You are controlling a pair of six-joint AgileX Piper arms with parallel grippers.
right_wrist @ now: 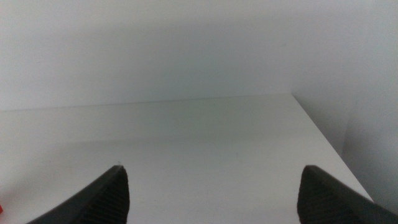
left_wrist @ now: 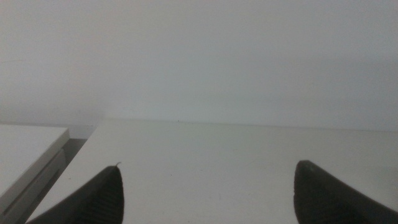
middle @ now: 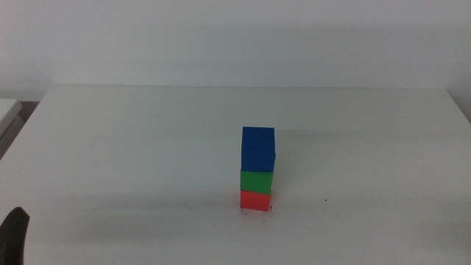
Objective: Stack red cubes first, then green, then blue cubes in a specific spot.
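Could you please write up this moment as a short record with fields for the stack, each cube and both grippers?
stack: three cubes in one upright column on the white table
bottom: red cube, on the tabletop
middle: green cube, on the red one
top: blue cube, turned slightly against the green one
left gripper: jaws open, empty, at the table's near left corner, away from the stack
right gripper: jaws open, empty, out of the middle view
task state: order red, green, blue is complete

obstacle: cube stack (middle: 257,171) mid-table | free: bare white table (middle: 132,140) on every side of it
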